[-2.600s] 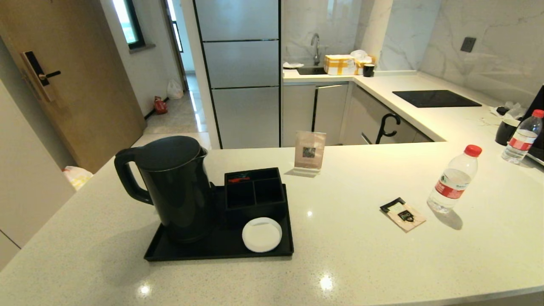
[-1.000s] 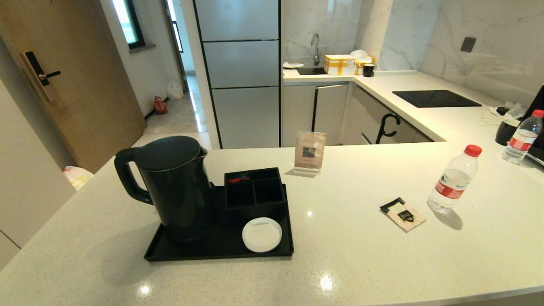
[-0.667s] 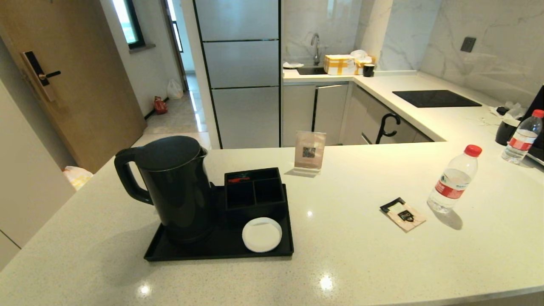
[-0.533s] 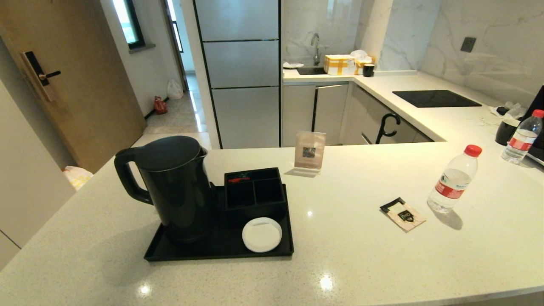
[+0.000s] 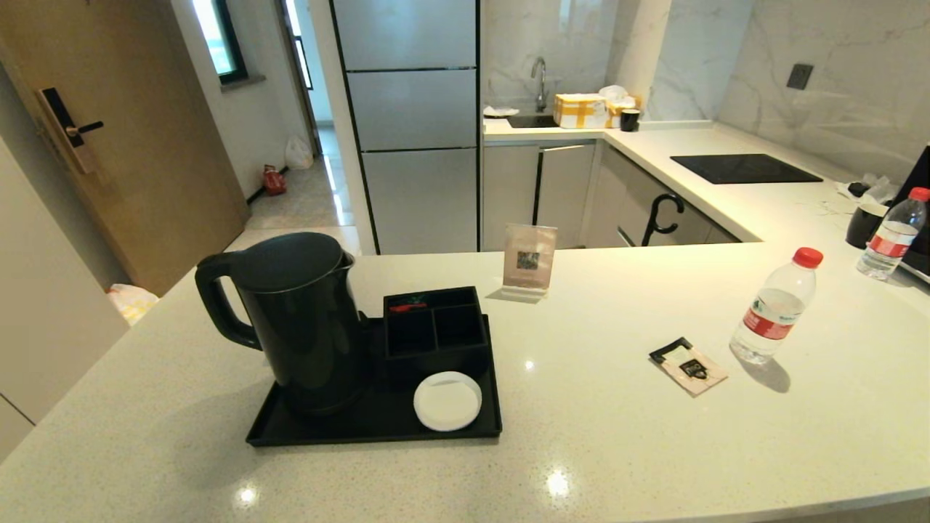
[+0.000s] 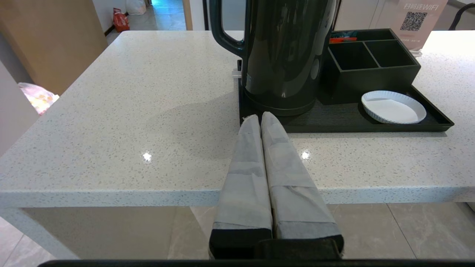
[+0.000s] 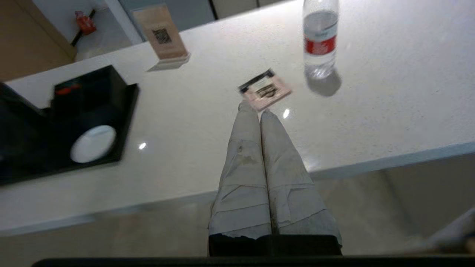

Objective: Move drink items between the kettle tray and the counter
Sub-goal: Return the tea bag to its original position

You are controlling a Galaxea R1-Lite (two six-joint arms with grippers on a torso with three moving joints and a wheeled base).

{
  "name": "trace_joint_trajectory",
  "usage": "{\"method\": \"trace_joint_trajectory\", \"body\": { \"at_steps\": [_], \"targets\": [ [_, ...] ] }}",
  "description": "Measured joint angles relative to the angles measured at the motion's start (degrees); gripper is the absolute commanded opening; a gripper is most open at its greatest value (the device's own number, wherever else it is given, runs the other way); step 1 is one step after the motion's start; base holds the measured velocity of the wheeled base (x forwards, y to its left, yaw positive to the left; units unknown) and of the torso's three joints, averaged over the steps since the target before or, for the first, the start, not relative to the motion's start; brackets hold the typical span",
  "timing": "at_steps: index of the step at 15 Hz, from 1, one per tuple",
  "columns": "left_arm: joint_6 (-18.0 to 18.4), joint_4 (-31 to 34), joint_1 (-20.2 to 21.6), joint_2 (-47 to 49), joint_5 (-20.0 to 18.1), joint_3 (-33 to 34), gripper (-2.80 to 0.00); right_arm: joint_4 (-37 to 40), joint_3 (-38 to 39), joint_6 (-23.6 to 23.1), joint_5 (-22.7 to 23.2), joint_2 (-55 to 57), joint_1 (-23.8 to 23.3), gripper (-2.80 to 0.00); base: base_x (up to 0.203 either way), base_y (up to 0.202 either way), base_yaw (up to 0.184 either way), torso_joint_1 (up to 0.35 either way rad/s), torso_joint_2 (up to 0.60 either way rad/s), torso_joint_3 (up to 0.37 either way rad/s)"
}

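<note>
Kitchen bench [image 5: 596, 436] is carrying kettle tray [image 5: 363, 428] left; water bottle [image 5: 774, 309] and tea sachet [image 5: 689, 366] are sitting right. Left gripper [image 6: 261, 118] and right gripper [image 7: 256, 111] are hovering at near edge, fingers pressed together.

A black tray [image 5: 327, 428] lies on the pale speckled counter [image 5: 581, 450]. On the tray stand a black kettle [image 5: 298, 319], a black compartment box [image 5: 434, 330] just right of it, and a small white dish [image 5: 447, 401] in front of the box. Well right of the tray, a flat tea sachet [image 5: 687, 365] lies on the counter, with an upright water bottle [image 5: 774, 308] just beside it. A QR-code card [image 5: 529, 261] stands behind the tray.
</note>
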Motion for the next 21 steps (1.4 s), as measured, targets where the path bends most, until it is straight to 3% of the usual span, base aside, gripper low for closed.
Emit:
{"method": "trace_joint_trajectory", "body": {
  "at_steps": [3, 6, 8, 12, 17, 18, 21],
  "targets": [
    [0.0, 0.0, 0.0, 0.0, 0.0, 0.0, -2.80, 10.1, -15.6, 9.6, 3.4, 20.2, 0.3, -2.80, 0.000, 0.000, 0.000, 0.000, 0.00, 0.000],
    [0.0, 0.0, 0.0, 0.0, 0.0, 0.0, -2.80, 14.6, -22.2, 15.9, 6.8, 38.6, 0.5, -2.80, 0.000, 0.000, 0.000, 0.000, 0.00, 0.000],
    [0.0, 0.0, 0.0, 0.0, 0.0, 0.0, -2.80, 15.3, -24.3, 17.6, 7.9, 48.8, 0.6, -2.80, 0.000, 0.000, 0.000, 0.000, 0.00, 0.000],
    [0.0, 0.0, 0.0, 0.0, 0.0, 0.0, -2.80, 11.8, -27.5, 19.0, 8.0, 67.1, -0.7, -2.80, 0.000, 0.000, 0.000, 0.000, 0.00, 0.000],
    [0.0, 0.0, 0.0, 0.0, 0.0, 0.0, -2.80, 1.5, -32.2, 21.8, 1.0, 84.4, -1.8, -2.80, 0.000, 0.000, 0.000, 0.000, 0.00, 0.000],
    [0.0, 0.0, 0.0, 0.0, 0.0, 0.0, -2.80, 0.2, -33.7, 22.0, 0.3, 87.3, -2.1, 0.00, 0.000, 0.000, 0.000, 0.000, 0.00, 0.000],
    [0.0, 0.0, 0.0, 0.0, 0.0, 0.0, -2.80, -2.4, -37.7, 22.0, -0.5, 94.2, -2.4, 0.00, 0.000, 0.000, 0.000, 0.000, 0.00, 0.000]
  ]
}}
